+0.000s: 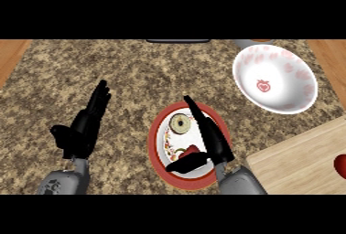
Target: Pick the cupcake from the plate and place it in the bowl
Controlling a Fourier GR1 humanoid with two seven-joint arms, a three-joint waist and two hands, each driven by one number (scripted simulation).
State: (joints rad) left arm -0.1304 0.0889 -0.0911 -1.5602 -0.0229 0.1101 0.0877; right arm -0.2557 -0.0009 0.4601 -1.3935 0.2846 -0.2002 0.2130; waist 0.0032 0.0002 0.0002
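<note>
Right hand (206, 137) partly hides the plate (157, 137)

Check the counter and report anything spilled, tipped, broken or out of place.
Nothing stands out. The cupcake sits on the red-rimmed plate, with the right hand open over it. The white bowl lies beyond to the right, holding nothing. The left hand is open over the counter. No spill or damage shows.
</note>
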